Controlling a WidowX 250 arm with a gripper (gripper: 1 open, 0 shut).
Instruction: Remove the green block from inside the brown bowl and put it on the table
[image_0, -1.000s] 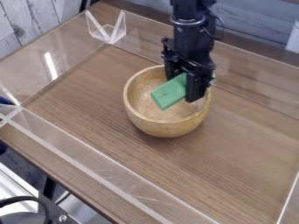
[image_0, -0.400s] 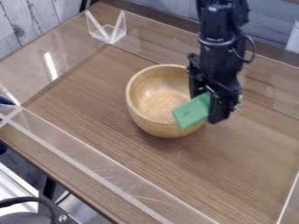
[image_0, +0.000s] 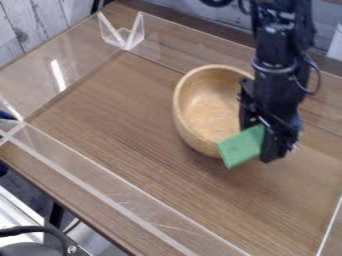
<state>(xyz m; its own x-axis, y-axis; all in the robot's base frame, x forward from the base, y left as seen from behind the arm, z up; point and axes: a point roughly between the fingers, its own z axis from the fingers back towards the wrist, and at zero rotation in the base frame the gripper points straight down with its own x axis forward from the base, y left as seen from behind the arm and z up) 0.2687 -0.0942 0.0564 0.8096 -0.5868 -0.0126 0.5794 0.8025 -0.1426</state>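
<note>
**A:** How does the arm stand in the camera view?

**B:** It comes down from the top right, black and near upright; the gripper (image_0: 265, 140) points straight down at the table (image_0: 120, 120); its dark fingers are pinching the green block (image_0: 242, 149) at the block's upper right part.

**A:** And the block itself?

**B:** Small, flat, bright green, matte; it hangs tilted, its lower left corner lowest; it is outside the brown bowl (image_0: 214, 108), just past the bowl's near right rim; whether its low corner touches the tabletop I cannot tell.

**A:** Where does the bowl sit against the hand?

**B:** To the left of the gripper and partly behind it; round, light wood, thick rim, pale smooth inside, with only bare wood showing within; the gripper body covers a bit of its right edge.

**A:** The surroundings?

**B:** Wood-grain tabletop; clear acrylic walls (image_0: 80, 170) along the edges; a folded clear piece (image_0: 123, 32) at the far left corner.
</note>
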